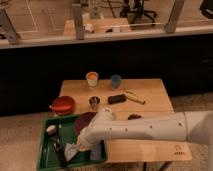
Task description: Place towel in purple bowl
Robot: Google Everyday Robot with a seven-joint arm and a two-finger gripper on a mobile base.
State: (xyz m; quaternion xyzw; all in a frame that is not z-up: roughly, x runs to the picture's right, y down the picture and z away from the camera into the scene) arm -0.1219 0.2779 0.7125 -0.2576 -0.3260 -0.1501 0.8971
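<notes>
A dark purple bowl sits in the back right part of a green tray at the table's front left. A pale white-blue towel lies crumpled in the tray, just in front of the bowl. My gripper is down in the tray at the towel, at the end of my white arm, which reaches in from the right. My wrist hides part of the bowl and the towel.
The tray also holds a white object and a black utensil. On the wooden table stand a red bowl, a small metal cup, an orange cup and a teal cup. A black object and a banana lie there too.
</notes>
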